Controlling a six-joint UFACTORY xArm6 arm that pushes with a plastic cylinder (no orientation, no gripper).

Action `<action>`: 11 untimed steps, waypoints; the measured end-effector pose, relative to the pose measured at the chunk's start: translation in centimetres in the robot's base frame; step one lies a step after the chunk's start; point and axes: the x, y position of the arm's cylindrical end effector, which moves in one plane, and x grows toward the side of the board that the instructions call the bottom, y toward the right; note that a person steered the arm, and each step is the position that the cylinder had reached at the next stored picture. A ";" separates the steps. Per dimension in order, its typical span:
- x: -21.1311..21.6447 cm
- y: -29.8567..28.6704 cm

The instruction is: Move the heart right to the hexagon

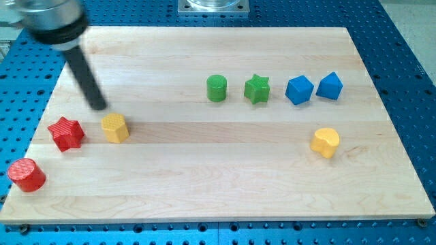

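Observation:
The yellow heart (325,142) lies at the view's right, below the blue blocks. The yellow hexagon (115,127) lies at the view's left, next to the red star (66,133). My tip (99,105) is just above and left of the yellow hexagon, a small gap away, and far from the heart. The rod slants up to the view's top left.
A red cylinder (26,174) sits at the bottom left corner. A green cylinder (216,88), a green star (257,89) and two blue blocks (299,90) (330,86) stand in a row at the upper middle and right. The wooden board (218,184) lies on a blue perforated table.

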 end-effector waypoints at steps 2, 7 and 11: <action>5.5 2.3; 6.3 47.7; 16.3 42.6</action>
